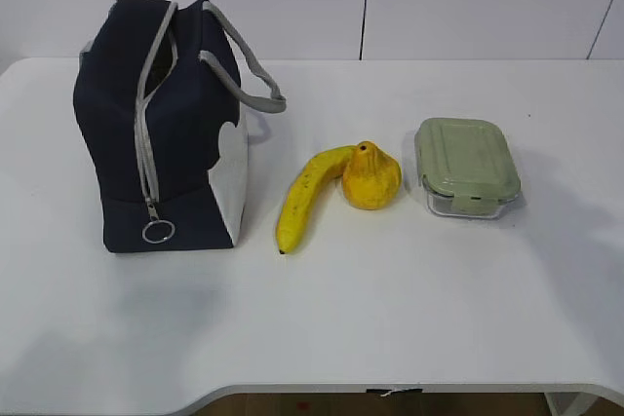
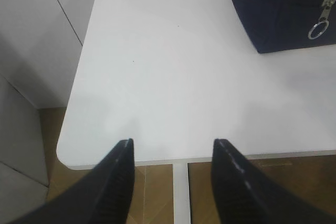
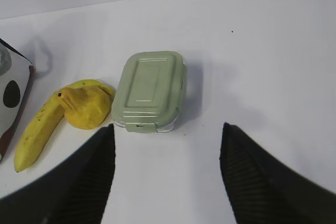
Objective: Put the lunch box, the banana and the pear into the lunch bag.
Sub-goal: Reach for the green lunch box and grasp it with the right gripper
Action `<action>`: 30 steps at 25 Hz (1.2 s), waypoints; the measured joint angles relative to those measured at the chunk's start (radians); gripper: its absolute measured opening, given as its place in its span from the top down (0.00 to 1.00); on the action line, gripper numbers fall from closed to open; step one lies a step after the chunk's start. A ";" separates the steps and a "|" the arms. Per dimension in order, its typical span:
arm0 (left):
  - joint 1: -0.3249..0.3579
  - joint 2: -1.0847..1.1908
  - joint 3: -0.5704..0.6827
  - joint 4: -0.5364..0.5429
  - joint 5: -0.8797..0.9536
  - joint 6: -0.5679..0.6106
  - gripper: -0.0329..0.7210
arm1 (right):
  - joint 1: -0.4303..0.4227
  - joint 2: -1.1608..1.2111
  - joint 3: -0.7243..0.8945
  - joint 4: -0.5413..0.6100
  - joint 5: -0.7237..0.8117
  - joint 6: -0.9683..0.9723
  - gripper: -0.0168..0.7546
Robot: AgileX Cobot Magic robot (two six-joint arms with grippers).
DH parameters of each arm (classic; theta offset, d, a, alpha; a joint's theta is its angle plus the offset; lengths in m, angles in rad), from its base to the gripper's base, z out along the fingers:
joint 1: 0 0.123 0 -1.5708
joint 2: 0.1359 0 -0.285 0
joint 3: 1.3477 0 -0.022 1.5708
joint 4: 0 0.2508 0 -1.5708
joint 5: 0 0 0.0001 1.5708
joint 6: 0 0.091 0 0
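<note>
White table (image 1: 390, 328), viewed at a slant from the front. Neither arm is seen in the exterior view; both grippers are seen only through their own wrist cameras.

Left gripper (image 2: 173, 148): jaws are partly open, nothing is held between them. The fingertips are poised over the table's near edge and rounded corner, with wooden floor seen below. The lunch bag (image 2: 286, 9) is found well ahead and to the right of this gripper, upright, with its ring pull (image 2: 317, 30) hanging at the low end of the grey zipper.

Right gripper (image 3: 168, 135): jaws likewise held apart, empty. The lunch box (image 3: 149, 90) is placed just ahead, slightly left of the midline, green lid on, resting flat on the table. The pear (image 3: 86, 107) is seen further left of the jaws, just beside the box. The banana (image 3: 39, 129) is laid against the pear, its far end touching it, its body curving back toward the left finger. A white-panelled corner of the bag is glimpsed at the far left edge.

All three items are noted outside the bag, in a row to its right.
</note>
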 joint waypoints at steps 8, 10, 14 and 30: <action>0.000 0.000 0.000 0.000 0.000 0.000 0.47 | 0.000 0.277 -0.205 0.078 0.066 0.002 0.33; 0.000 0.000 0.000 0.000 0.000 0.000 0.47 | 0.000 0.348 -0.261 0.116 0.100 0.002 0.33; 0.000 0.000 0.000 0.000 0.000 0.000 0.47 | 0.000 0.487 -0.364 0.178 0.182 -0.009 0.33; 0.000 0.000 0.000 0.000 0.000 0.000 0.47 | -0.071 0.971 -0.678 0.367 0.378 -0.245 0.33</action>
